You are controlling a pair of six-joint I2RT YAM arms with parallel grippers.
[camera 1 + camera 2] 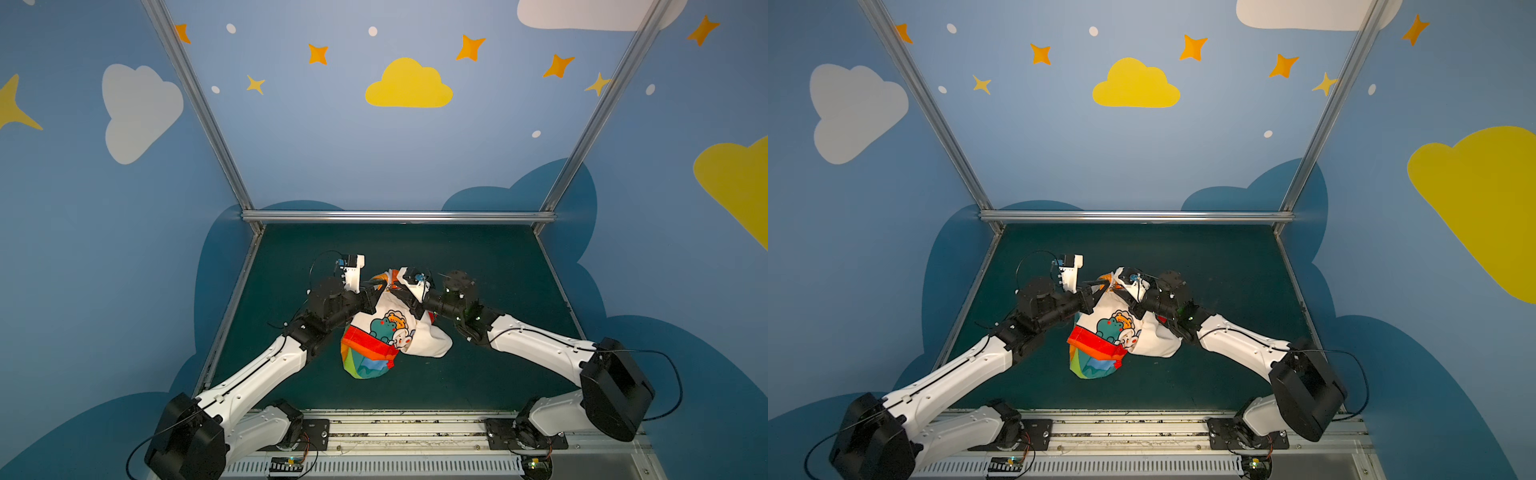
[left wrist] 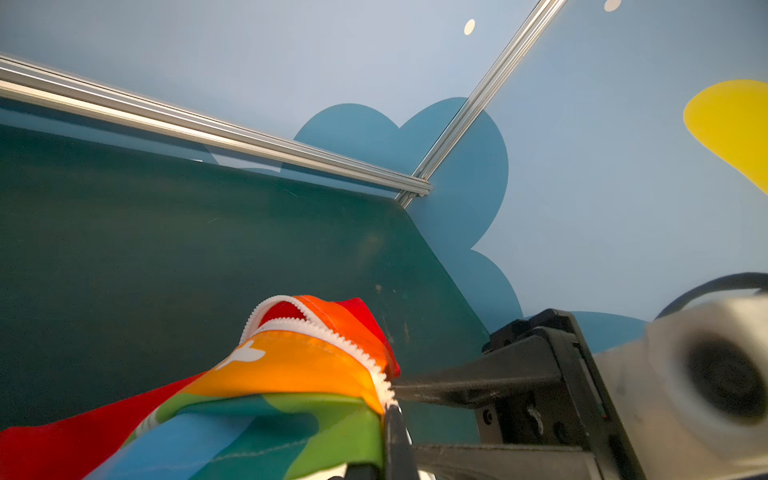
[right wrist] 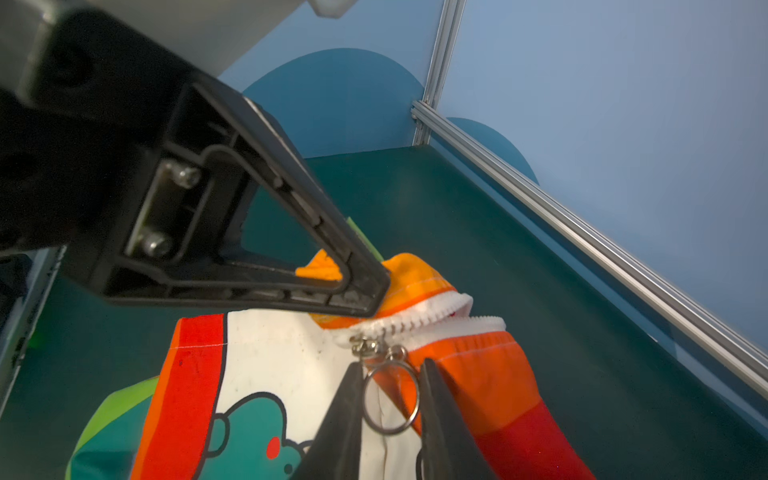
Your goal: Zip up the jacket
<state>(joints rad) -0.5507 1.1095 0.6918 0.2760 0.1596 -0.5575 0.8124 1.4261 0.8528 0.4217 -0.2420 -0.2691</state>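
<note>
Nearly zipped: shows the rainbow jacket held up over mid green table, top edge clamped in the closed left gripper, ring pull between the right gripper's slightly parted jaws, pinched or not impossible to tell. Next calls for pulling past the last open teeth

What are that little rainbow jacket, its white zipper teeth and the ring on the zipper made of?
The rainbow-striped child's jacket: thin woven synthetic, perhaps polyester; smooth, faint sheen, soft folds. The chunky white zipper teeth: matte, evenly moulded, likely plastic. The thin silver ring pull: bright glints, almost surely metal.
</note>
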